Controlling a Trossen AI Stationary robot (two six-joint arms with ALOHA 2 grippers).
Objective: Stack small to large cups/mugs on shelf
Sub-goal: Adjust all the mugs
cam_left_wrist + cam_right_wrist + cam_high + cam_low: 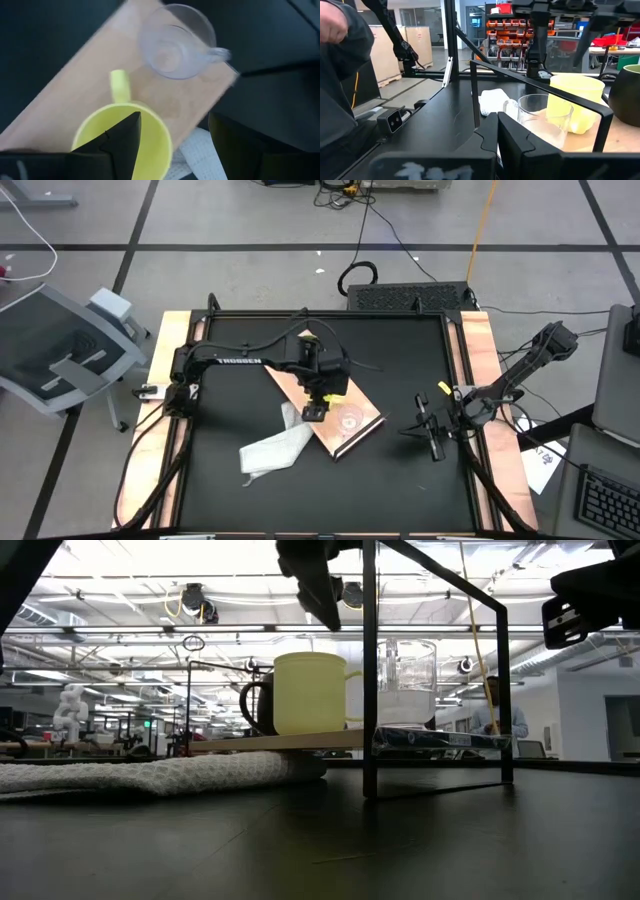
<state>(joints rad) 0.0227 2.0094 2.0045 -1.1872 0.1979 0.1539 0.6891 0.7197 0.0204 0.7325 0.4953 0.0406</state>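
Yellow mug sits directly under the left pincer, whose two dark fingers stand wide apart and hold nothing; one finger hangs over the mug's mouth, the other outside its wall. If the pincer drops a little off line, I judge a fingertip could land on the rim and tip the mug, or shove it into the clear cup just beside it. That cup is glass and stands near the corner of the shelf, so a nudge could send it over the edge onto the desk.

In the high view the shelf lies slantwise at the centre of the frame, with the white cloth at its lower left, partly under the board; the low view suggests the board rests on it, so it may rock under pressure.

In the low view the yellow mug is upright at centre, the dark green mug close behind it on the left, and the clear cup to the right, all on the pale wooden board. None is nested yet.

The right pincer, closed and empty, waits at the right of the high view.
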